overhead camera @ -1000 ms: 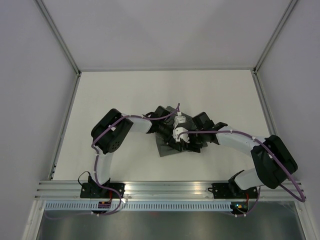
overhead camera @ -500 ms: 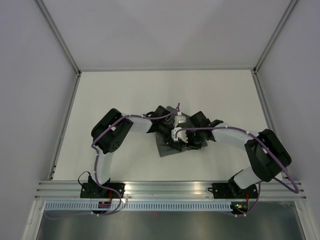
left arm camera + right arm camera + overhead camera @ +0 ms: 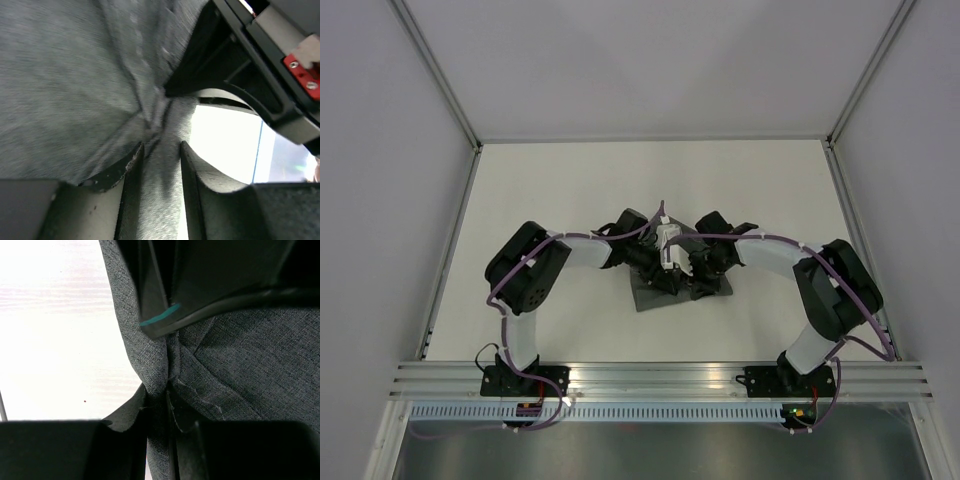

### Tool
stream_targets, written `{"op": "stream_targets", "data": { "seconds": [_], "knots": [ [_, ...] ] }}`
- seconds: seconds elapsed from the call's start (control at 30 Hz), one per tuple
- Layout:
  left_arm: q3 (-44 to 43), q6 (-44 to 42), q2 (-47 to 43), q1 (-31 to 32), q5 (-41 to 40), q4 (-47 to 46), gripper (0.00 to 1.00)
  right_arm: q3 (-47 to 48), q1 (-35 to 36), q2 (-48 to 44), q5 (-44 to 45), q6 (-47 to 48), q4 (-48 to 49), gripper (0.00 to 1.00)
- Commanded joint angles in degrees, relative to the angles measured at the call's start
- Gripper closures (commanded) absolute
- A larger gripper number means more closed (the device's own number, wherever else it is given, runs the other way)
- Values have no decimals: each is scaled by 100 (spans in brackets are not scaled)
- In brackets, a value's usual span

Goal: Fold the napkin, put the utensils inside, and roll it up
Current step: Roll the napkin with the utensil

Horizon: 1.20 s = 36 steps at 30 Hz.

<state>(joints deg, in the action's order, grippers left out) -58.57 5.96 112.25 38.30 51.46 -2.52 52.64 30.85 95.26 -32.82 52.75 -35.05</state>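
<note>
The dark grey napkin point(image 3: 650, 299) lies bunched in the middle of the table, mostly covered by both wrists. My left gripper point(image 3: 665, 274) comes at it from the left and my right gripper point(image 3: 699, 272) from the right, nearly touching. In the left wrist view the left gripper point(image 3: 159, 156) stands open a little, with a fold of napkin point(image 3: 65, 90) loose between its fingers. In the right wrist view the right gripper point(image 3: 158, 396) is shut on a pinched ridge of napkin point(image 3: 250, 355). The utensils are hidden.
White tabletop point(image 3: 550, 190) surrounds the napkin, with grey walls and metal rails on three sides. The two wrists crowd each other: the right gripper's black finger point(image 3: 210, 60) fills the top right of the left wrist view. The arm bases sit at the near edge.
My right gripper has closed on a fold of the napkin. My left gripper's jaws have widened, and its arm has shifted slightly left.
</note>
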Motion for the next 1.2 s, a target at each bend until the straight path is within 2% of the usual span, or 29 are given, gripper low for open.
{"op": "stream_targets", "data": {
  "seconds": [0.0, 0.2, 0.37, 0.47, 0.57, 0.7, 0.9, 1.17],
  "knots": [
    [108, 406, -405, -130, -505, -485, 59, 114, -131, 369, -321, 209, -485, 87],
    [450, 740, -888, -218, -1093, -1030, 58, 492, -325, 861, -497, 481, -1012, 87],
    [977, 907, -1871, -236, -2077, -1478, 58, 861, -474, 1283, -647, 657, -1452, 87],
    [1574, 995, -2548, -227, -2481, -1882, 58, 1046, -562, 1582, -708, 684, -1610, 87],
    [2032, 829, -3199, -104, -2965, -2146, 57, 1239, -598, 1811, -726, 693, -1751, 87],
    [2402, 110, -3753, 614, -3897, -2147, 56, 1538, -624, 2066, -744, 658, -1935, 87],
    [2183, -839, -3395, 1722, -5048, -1673, 53, 1828, -633, 2330, -612, 587, -2093, 87],
    [1559, -1526, -2428, 2277, -5524, -1330, 52, 2127, -633, 2637, -550, 508, -2331, 87]
  ]
}}
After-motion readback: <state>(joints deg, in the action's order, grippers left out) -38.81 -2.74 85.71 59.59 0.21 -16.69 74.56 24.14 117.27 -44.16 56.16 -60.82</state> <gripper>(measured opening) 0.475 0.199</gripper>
